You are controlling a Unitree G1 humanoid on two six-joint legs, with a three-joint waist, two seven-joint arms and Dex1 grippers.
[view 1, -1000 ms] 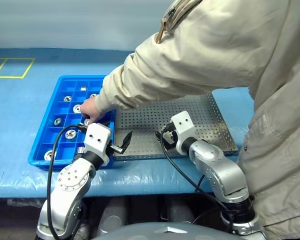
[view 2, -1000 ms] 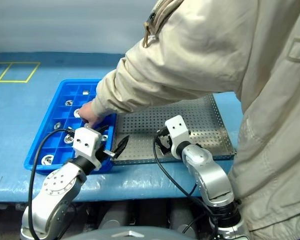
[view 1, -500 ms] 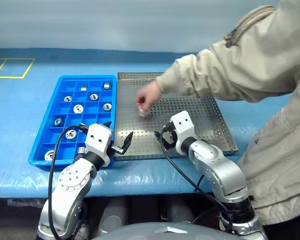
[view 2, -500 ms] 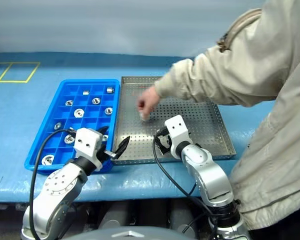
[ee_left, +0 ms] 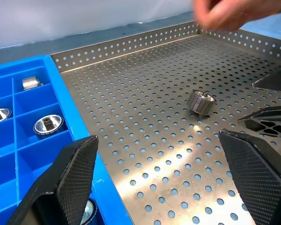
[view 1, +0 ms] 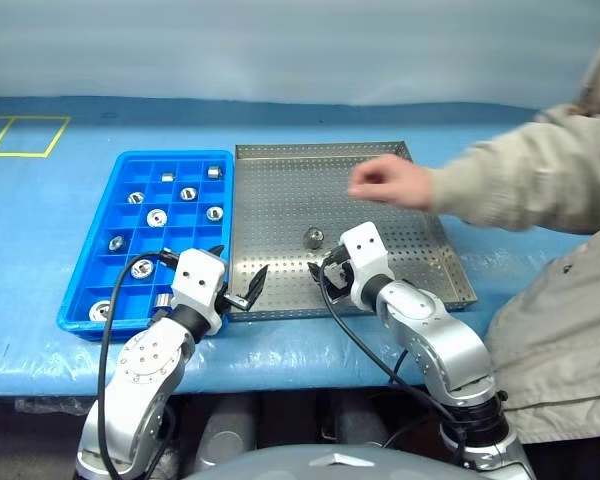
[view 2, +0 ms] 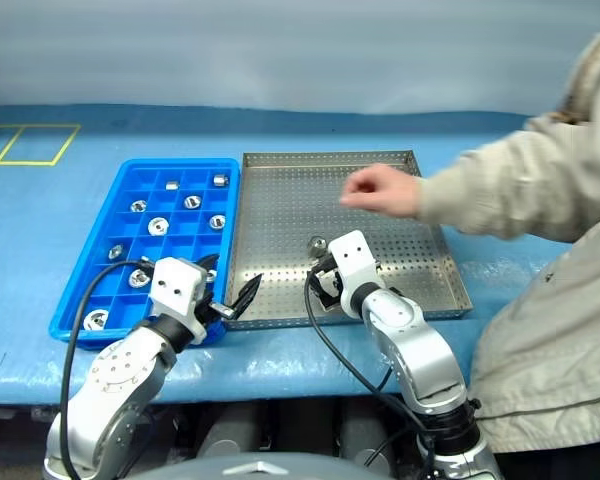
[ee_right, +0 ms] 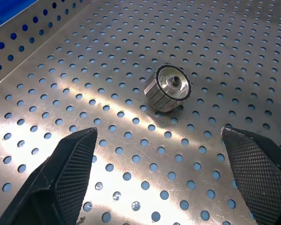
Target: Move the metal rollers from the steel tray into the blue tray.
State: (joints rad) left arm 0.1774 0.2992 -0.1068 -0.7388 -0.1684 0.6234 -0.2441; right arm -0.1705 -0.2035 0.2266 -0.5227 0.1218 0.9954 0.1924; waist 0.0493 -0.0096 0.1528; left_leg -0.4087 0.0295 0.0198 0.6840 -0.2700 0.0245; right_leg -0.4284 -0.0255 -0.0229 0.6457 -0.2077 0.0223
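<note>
hovering wide open and empty, left gripper (view 1: 238, 283) and right gripper (ee_right: 164, 180) sit at the steel tray's (view 1: 435, 262) near edge. one roller (ee_right: 168, 94) lies tipped there, bore facing up-sideways. other rollers (view 1: 157, 216) sit in the blue tray (view 1: 90, 265), partly hidden. hand (view 1: 388, 181) beyond.

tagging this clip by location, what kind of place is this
Probably a workshop or lab bench set up for parts sorting: a blue-covered table with yellow tape marks, a perforated steel tray, and a compartmented blue tray holding metal rollers.
</note>
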